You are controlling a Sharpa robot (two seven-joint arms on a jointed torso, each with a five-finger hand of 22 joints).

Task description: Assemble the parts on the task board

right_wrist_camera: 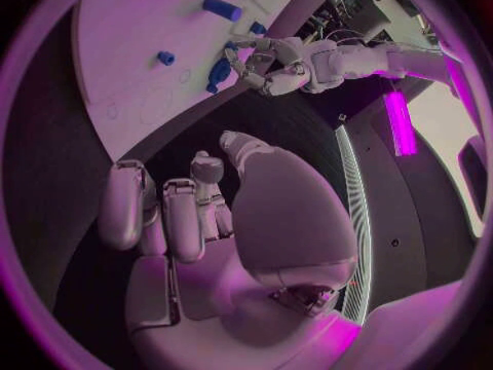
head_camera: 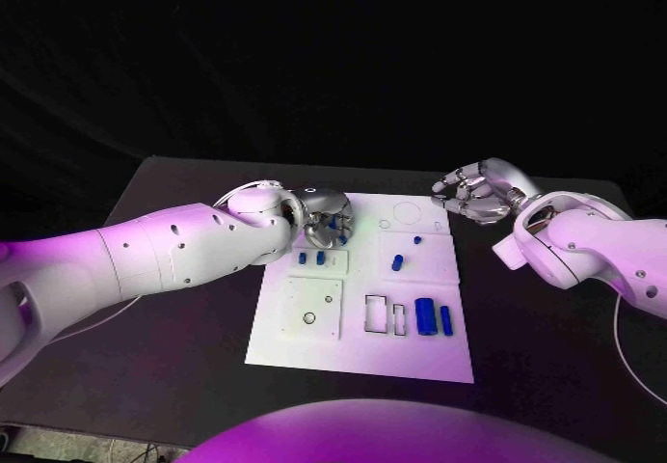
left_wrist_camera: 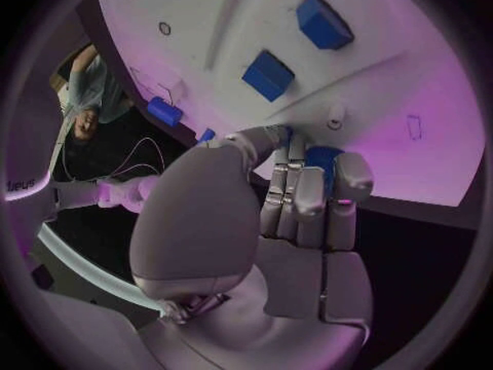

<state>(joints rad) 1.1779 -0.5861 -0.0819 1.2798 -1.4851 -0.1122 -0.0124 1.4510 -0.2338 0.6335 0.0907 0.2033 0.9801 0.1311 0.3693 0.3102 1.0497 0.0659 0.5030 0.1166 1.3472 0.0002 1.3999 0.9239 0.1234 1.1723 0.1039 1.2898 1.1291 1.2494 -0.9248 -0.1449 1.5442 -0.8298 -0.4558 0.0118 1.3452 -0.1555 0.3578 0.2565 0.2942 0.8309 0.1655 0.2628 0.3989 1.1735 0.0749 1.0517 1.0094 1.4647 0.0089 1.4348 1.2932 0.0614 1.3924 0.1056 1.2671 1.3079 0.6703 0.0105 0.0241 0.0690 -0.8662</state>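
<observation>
The white task board [head_camera: 313, 347] lies mid-table. My left hand [head_camera: 327, 216] hovers over its far left part and grips a blue part [left_wrist_camera: 320, 159] in curled fingers; the right wrist view shows that hand [right_wrist_camera: 275, 64] with the blue part [right_wrist_camera: 218, 72] too. Two small blue parts [head_camera: 313, 258] stand beside it, another [head_camera: 398, 261] stands mid-board, and two longer blue parts [head_camera: 434, 317] lie near the right edge. My right hand [head_camera: 477, 193] hangs off the board's far right corner, fingers curled in, holding nothing.
The board carries outlined recesses: a circle [head_camera: 406, 210] at the far end and narrow rectangles [head_camera: 377, 313] near the middle. Black table [head_camera: 181, 376] surrounds the board on all sides. A cable [head_camera: 632, 362] runs along the right.
</observation>
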